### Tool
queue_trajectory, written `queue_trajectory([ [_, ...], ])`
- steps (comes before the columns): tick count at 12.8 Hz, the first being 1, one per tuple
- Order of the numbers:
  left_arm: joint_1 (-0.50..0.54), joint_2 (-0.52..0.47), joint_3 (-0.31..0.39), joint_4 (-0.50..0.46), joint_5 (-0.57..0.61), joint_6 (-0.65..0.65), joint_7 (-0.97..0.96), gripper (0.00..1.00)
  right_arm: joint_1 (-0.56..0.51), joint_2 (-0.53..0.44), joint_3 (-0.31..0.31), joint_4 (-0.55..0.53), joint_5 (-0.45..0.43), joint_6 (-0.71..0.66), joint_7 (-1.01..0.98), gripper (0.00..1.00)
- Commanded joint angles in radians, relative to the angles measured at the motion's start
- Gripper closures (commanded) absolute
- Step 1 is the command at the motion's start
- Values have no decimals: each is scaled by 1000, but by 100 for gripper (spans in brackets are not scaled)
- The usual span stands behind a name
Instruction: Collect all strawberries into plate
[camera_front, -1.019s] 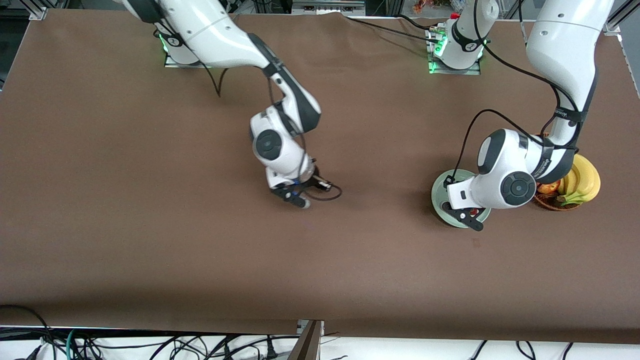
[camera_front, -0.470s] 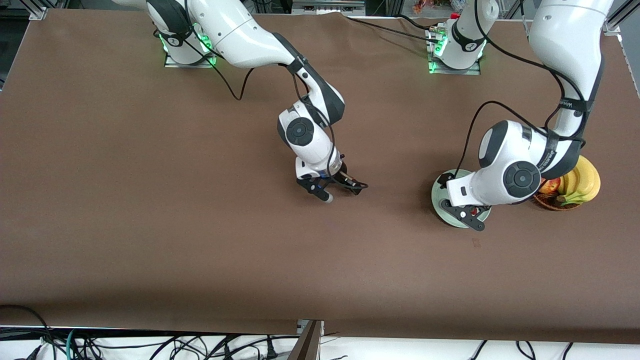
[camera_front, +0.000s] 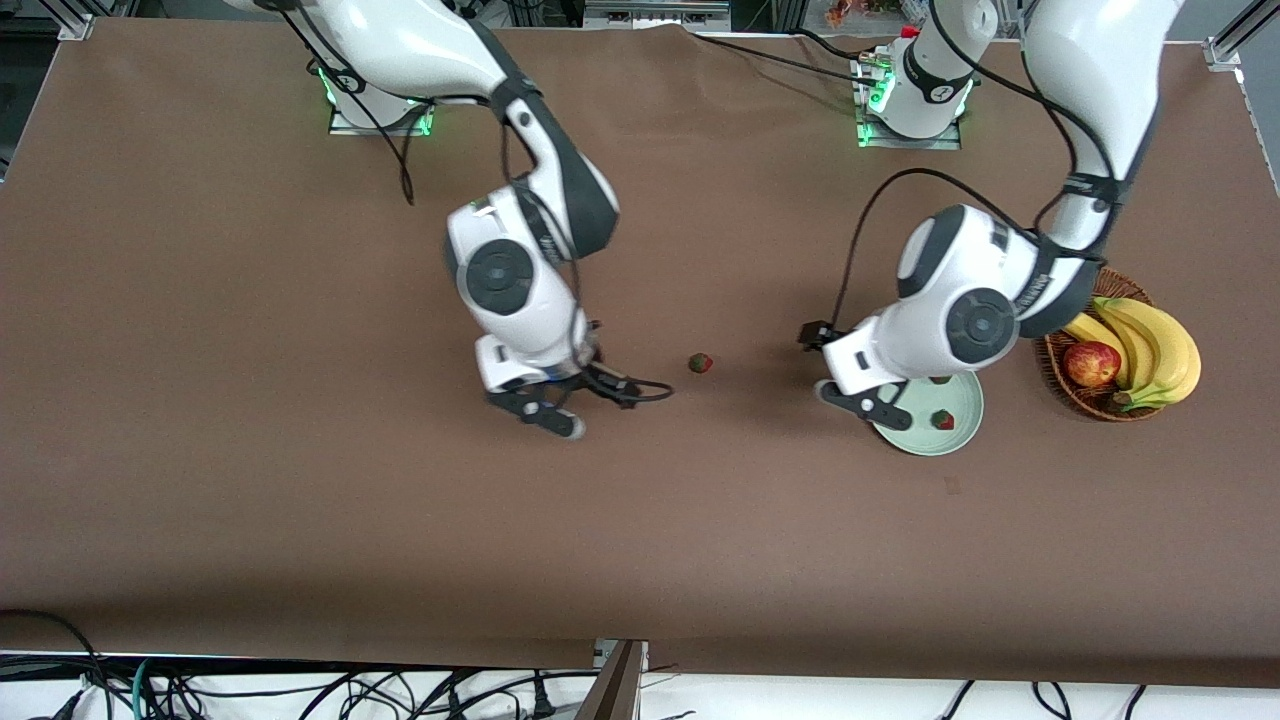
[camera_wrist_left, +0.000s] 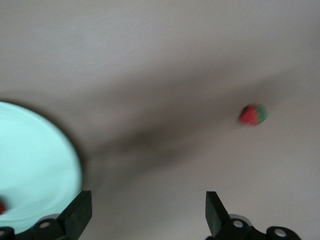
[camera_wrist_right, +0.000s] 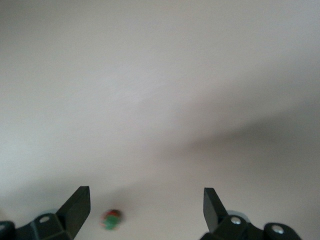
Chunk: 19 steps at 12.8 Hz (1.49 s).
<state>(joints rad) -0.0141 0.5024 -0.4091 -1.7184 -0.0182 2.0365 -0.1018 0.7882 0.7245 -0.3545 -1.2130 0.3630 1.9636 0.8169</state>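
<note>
One strawberry (camera_front: 700, 362) lies on the brown table between the two grippers; it also shows in the left wrist view (camera_wrist_left: 252, 114) and the right wrist view (camera_wrist_right: 111, 219). Another strawberry (camera_front: 943, 420) lies in the mint-green plate (camera_front: 925, 440), whose rim shows in the left wrist view (camera_wrist_left: 35, 165). A third strawberry is not clearly visible. My left gripper (camera_front: 862, 402) is open and empty, over the plate's edge toward the table's middle (camera_wrist_left: 147, 220). My right gripper (camera_front: 540, 412) is open and empty, high over the table beside the loose strawberry (camera_wrist_right: 145, 215).
A brown wicker basket (camera_front: 1052, 362) with bananas (camera_front: 1150, 345) and a red apple (camera_front: 1090, 362) stands beside the plate, toward the left arm's end of the table. Cables hang along the table's front edge.
My right gripper moved toward the plate, then drew back, and a strawberry now lies on the table where it was. My left arm shifted off the plate toward the middle, uncovering the plate and basket.
</note>
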Motion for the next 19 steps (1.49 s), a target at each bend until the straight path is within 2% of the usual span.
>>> queue_trajectory([
  [1, -101, 56, 3, -6, -3, 140, -212, 0, 0, -144, -98, -42, -15, -225, -152, 0],
  [3, -194, 114, 12, -9, 44, 267, -349, 0, 2, -248, -159, -74, -18, -322, -279, 0],
  [5, -252, 195, 12, -9, 221, 402, -548, 0, 2, -394, -187, -187, -39, -362, -352, 0],
  [7, -271, 249, 10, -1, 437, 422, -715, 0, 5, -508, -184, -290, -134, -357, -398, 0],
  [8, -271, 258, 9, 0, 504, 424, -764, 0, 5, -540, -181, -324, -168, -351, -413, 0],
  [9, -273, 260, 7, 0, 523, 424, -786, 0, -1, -575, -176, -361, -191, -351, -448, 0],
  [10, -274, 260, 7, 0, 526, 424, -786, 7, -44, -605, -149, -381, -214, -351, -484, 0],
  [11, -274, 260, 7, 0, 524, 424, -786, 33, -117, -623, -94, -385, -234, -353, -530, 0],
  [12, -274, 260, 7, 2, 512, 424, -791, 63, -192, -631, -36, -385, -245, -357, -580, 0],
  [13, -274, 258, 6, 0, 512, 422, -791, 83, -264, -640, 21, -387, -248, -361, -605, 0],
  [14, -270, 257, 4, 0, 511, 422, -791, 95, -338, -651, 82, -395, -260, -362, -622, 0],
  [17, -262, 246, 0, -1, 508, 412, -788, 98, -545, -698, 305, -433, -352, -347, -637, 0],
  [19, -259, 236, -2, 0, 506, 407, -786, 100, -697, -708, 454, -431, -369, -339, -668, 0],
])
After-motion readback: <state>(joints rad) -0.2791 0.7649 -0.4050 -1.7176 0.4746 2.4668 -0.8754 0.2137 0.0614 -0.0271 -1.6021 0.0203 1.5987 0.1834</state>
